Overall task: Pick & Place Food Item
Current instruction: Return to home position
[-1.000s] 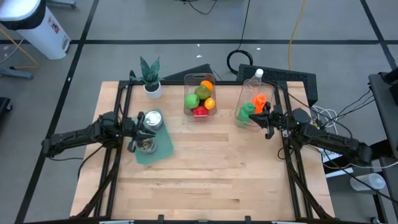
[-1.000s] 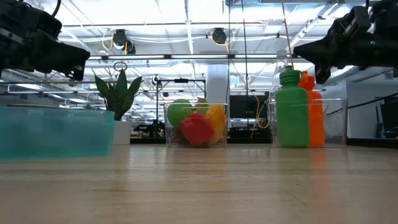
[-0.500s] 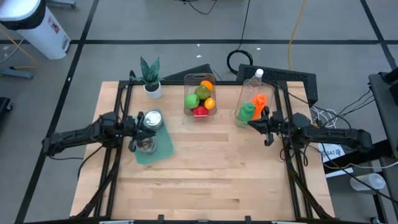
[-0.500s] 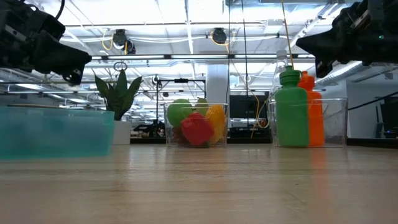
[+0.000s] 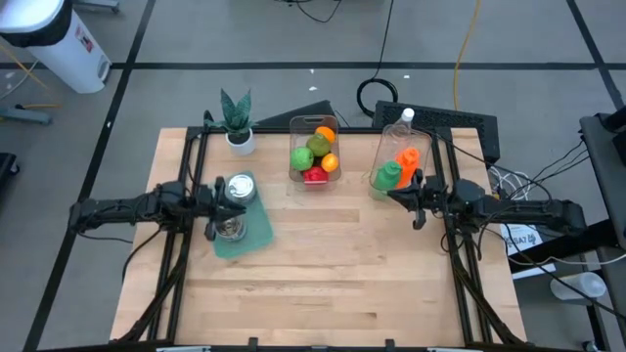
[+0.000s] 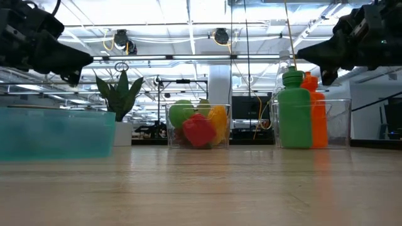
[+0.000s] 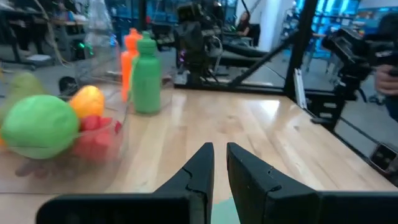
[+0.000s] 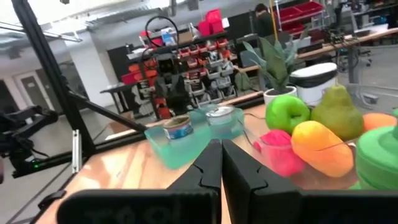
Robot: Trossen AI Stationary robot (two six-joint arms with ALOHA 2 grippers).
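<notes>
Left of the fruit bin (image 5: 303, 121), the left end effector (image 5: 213, 207) hangs over the blue bin (image 5: 256, 235), fingers pressed nearly together and holding nothing. The tuna cans (image 5: 240, 188) lie directly under it. Judged risk: if this arm dips while pulling away from the fruit bin toward the bench's left edge, it could clip the cans or drag the blue bin. The fruit bin itself stands at the rear centre of the bench (image 5: 323, 284); the pear (image 5: 319, 144) rests inside it among the green apple (image 5: 302, 156), the orange (image 5: 325, 133) and a red item (image 5: 314, 175), heaped close to the rim. Neither arm touches this bin, so the hazard is slight: only a jolt to the bench is likely to roll fruit out. Right of the fruit bin, a second clear bin (image 5: 380, 147) holds a green bottle (image 5: 386, 176) and an orange bottle (image 5: 407, 158), both upright. The right end effector (image 5: 415, 200) sits just beside that bin's front corner, on the side away from the fruit bin, fingers closed and empty. This is the main concern: any swing back toward the fruit bin, or a low retreat, could strike the clear wall and tip the tall bottles.
</notes>
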